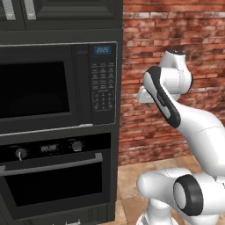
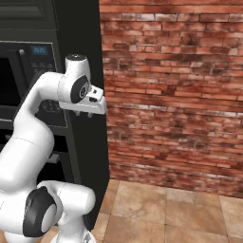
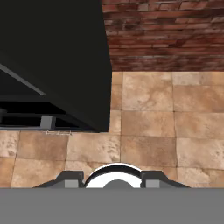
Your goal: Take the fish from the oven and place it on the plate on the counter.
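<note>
Lower left of the left base view, I see the oven (image 1: 55,176) closed; my gripper (image 2: 90,113) hangs empty, its jaw spacing unclear.

The black built-in oven (image 1: 55,176), door shut, sits below the microwave in the dark cabinet column, its horizontal bar handle across the door under two knobs and a small display.

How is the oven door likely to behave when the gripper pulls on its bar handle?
The oven door is shut, and its long bar handle looks rigid, so it should take a pull without flexing. The bar looks smooth, so narrow fingers might slip along it. The door is wide, so it probably swings heavily.
</note>
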{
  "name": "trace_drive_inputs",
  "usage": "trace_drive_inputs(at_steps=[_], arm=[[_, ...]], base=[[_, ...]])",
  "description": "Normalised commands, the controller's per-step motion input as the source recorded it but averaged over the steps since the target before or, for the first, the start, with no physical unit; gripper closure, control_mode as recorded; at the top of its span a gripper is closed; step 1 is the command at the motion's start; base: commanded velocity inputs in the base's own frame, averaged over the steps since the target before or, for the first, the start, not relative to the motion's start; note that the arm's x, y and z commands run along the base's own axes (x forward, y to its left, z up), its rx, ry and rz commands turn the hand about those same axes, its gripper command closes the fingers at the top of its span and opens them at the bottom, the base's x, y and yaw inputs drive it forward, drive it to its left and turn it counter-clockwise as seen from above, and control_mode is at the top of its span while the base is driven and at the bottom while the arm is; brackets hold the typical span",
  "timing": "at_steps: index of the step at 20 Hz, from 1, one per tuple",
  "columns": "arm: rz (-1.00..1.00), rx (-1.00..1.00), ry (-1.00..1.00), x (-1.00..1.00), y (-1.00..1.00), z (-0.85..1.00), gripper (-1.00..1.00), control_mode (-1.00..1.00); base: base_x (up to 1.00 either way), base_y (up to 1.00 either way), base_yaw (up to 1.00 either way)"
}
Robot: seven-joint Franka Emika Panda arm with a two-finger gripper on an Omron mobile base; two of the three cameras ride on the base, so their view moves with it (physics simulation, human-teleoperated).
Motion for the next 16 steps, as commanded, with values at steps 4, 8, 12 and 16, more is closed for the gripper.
trace_drive_inputs(at_steps=[4,8,12,16], arm=[[0.0,0.0,0.04,0.0,-0.02,-0.01,-1.0,-1.0],[0.0,0.0,0.03,-0.15,0.12,-0.04,-1.0,-1.0],[0.12,-0.07,-0.01,-0.79,0.75,-0.23,-1.0,-1.0],[0.26,-0.13,-0.03,-0.79,1.0,-0.4,-1.0,-1.0]], base=[[0.0,0.0,0.0],[0.0,0.0,0.0],[0.0,0.0,0.0],[0.0,0.0,0.0]])
